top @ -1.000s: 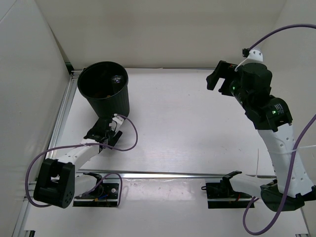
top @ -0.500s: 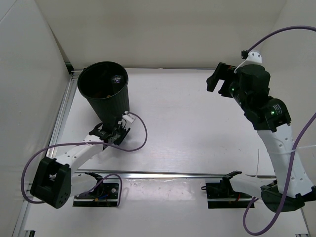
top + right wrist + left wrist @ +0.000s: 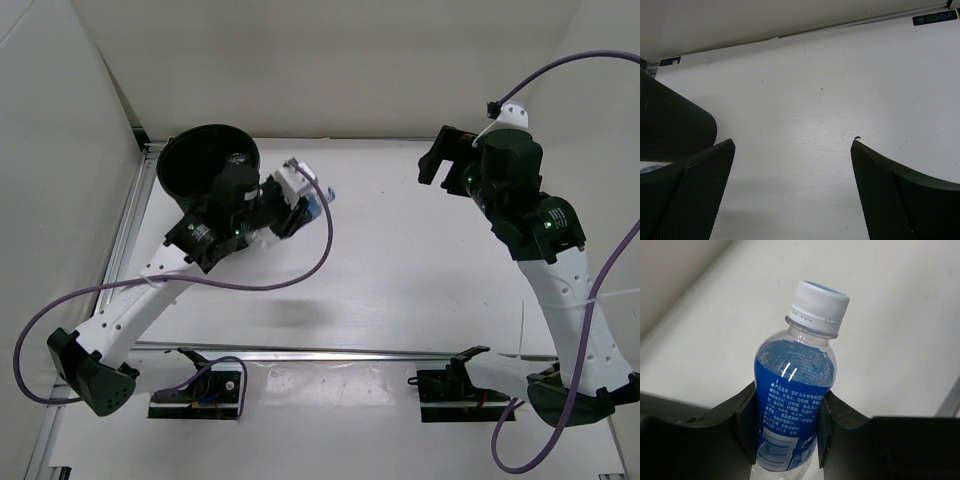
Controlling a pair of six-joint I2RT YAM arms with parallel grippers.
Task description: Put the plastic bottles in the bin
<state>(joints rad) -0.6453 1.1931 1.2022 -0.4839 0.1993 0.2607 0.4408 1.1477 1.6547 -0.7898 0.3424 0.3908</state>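
Observation:
My left gripper (image 3: 787, 410) is shut on a clear plastic bottle (image 3: 795, 370) with a blue label and a white cap; its black pads press the label from both sides. In the top view this bottle (image 3: 305, 195) hangs in the left gripper (image 3: 285, 200) above the table, just right of the bin (image 3: 175, 160), a round black ribbed bucket at the back left. The arm hides part of the bin's mouth, and I cannot make out what lies inside. My right gripper (image 3: 445, 155) hovers open and empty at the back right; in its own view the right gripper (image 3: 792, 145) frames bare table.
The bin's ribbed wall (image 3: 670, 125) shows at the left of the right wrist view. A white wall closes the left side, and a metal rail (image 3: 130, 230) runs along the table's left edge. A purple cable (image 3: 300, 270) loops over the left arm.
The left gripper shut low on the table in front of the bin, then rose up and to the right with the bottle. The right arm has barely moved.

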